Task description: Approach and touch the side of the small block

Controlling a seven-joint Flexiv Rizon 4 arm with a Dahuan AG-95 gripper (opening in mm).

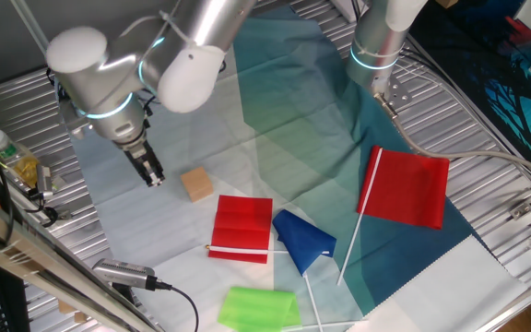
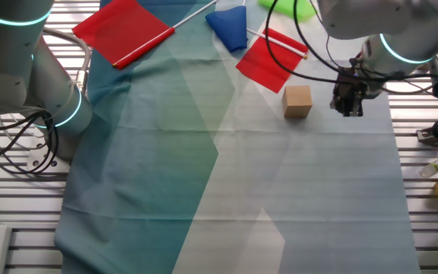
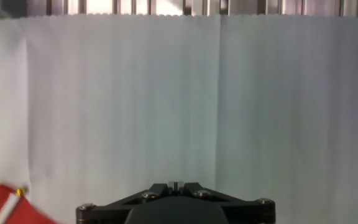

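Note:
The small block [image 1: 196, 184] is a plain tan cube on the pale cloth; it also shows in the other fixed view [image 2: 297, 101]. My gripper [image 1: 154, 177] is low over the cloth just left of the block, a short gap away and not touching it. It shows in the other fixed view [image 2: 349, 109] to the block's right. Its fingers are together, holding nothing. In the hand view the gripper [image 3: 176, 185] shows only its dark body and closed tips at the bottom edge; the block is out of that view.
A folded red cloth [image 1: 242, 228] lies right of the block, with a blue flag [image 1: 302, 238], a green one [image 1: 258, 307] and a large red flag [image 1: 411, 187] beyond. A second arm's base [image 1: 379, 46] stands at the back. Bottles [image 1: 12, 157] lie at the left edge.

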